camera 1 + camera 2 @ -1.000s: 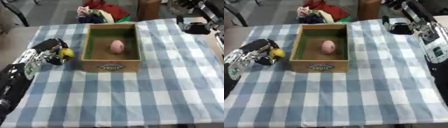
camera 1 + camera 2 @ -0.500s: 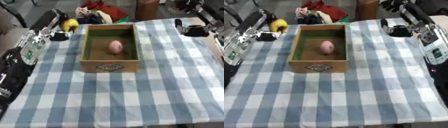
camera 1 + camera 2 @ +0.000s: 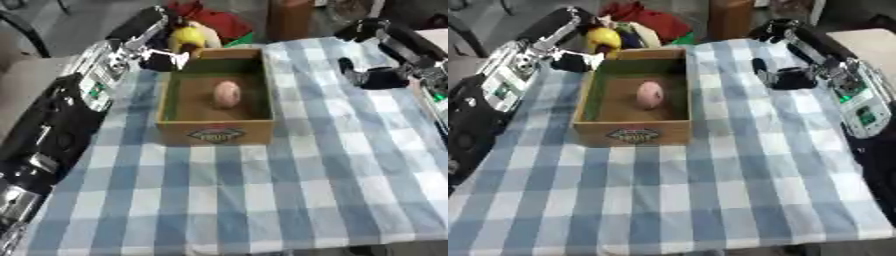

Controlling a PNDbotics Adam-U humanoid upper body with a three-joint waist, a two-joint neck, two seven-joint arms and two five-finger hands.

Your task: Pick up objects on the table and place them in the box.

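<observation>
Covering the table (image 3: 262, 200), checked cloth; left hand (image 3: 162, 47) grips a yellow object (image 3: 185, 37).

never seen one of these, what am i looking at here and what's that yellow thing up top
These are two nearly identical pictures from a stereo camera in a humanoid robot's head, looking down at a table with a blue checked cloth. The black and silver limbs at the sides are its arms. The left hand is raised by the far left corner of an open box and carries the yellow object, which is too blurred to name. A pink object already lies inside the box. The right hand hangs over the cloth to the right of the box, holding nothing that can be seen.
</observation>
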